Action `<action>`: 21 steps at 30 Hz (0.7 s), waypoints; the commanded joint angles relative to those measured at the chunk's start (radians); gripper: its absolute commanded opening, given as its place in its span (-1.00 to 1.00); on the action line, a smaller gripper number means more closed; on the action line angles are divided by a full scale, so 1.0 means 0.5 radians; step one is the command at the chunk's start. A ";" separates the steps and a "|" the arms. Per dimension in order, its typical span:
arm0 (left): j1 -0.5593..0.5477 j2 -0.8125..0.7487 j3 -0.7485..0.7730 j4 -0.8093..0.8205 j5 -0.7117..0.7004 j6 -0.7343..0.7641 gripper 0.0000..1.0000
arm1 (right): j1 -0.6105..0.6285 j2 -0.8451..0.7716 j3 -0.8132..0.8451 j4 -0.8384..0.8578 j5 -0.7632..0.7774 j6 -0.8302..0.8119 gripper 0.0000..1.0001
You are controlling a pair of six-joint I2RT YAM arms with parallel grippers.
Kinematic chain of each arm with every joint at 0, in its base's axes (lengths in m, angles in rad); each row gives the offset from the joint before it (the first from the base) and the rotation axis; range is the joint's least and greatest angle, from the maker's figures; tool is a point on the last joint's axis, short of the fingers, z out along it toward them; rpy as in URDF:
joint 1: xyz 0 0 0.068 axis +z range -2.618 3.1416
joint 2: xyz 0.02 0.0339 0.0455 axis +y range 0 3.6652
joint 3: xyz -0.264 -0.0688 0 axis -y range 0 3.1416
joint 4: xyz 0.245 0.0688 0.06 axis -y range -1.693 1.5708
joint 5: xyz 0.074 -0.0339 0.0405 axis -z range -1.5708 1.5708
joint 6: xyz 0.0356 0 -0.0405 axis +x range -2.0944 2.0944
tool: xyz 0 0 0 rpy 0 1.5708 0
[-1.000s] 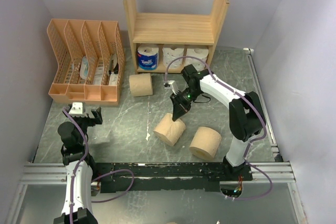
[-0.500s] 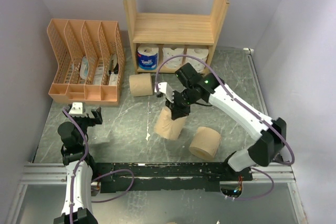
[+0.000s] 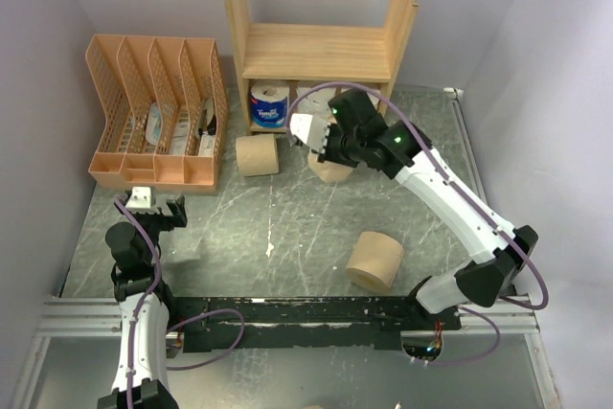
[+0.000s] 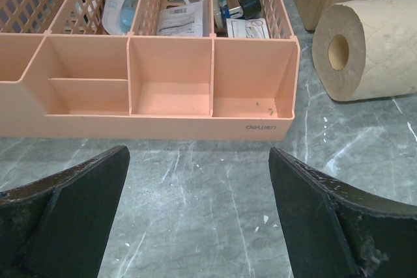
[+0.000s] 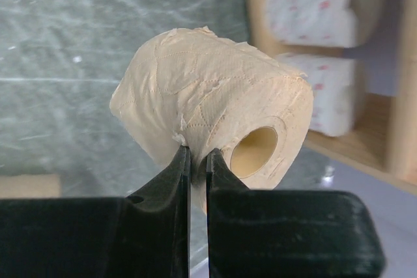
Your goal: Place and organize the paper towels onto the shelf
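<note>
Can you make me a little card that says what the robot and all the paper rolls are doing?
Right pincer: shut, pinching a tan roll in front of the shelf
Left pincer: open, holding nothing
Bottom tier: blue-and-white roll, two white rolls
Loose tan rolls: two, lying on the table
Peach organizer: left of the shelf

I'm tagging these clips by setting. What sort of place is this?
Most likely a robotics lab test cell: a left arm and right arm bolted to a rail at the table edge, plain walls boxing it in, and staged props, a wooden shelf and peach file organizer.
</note>
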 commanded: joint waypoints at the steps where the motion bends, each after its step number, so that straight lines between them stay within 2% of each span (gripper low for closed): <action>1: 0.017 0.020 -0.150 0.044 0.025 0.005 0.99 | -0.006 -0.061 0.206 0.169 0.219 -0.260 -1.00; 4: 0.019 0.023 -0.146 0.044 0.029 0.005 1.00 | -0.016 -0.099 0.268 0.380 0.402 -0.407 -1.00; 8: 0.030 0.018 -0.149 0.042 0.040 0.005 1.00 | -0.044 -0.066 0.551 0.424 0.441 -0.487 -1.00; 12: 0.031 0.021 -0.148 0.046 0.042 0.005 0.99 | -0.056 -0.019 0.582 0.554 0.565 -0.621 -1.00; 15: 0.030 0.008 -0.149 0.040 0.042 0.005 0.99 | -0.113 0.039 0.607 0.637 0.522 -0.679 -1.00; 21: 0.030 -0.010 -0.154 0.030 0.044 0.005 0.99 | -0.330 0.281 0.861 0.695 0.382 -0.684 -1.00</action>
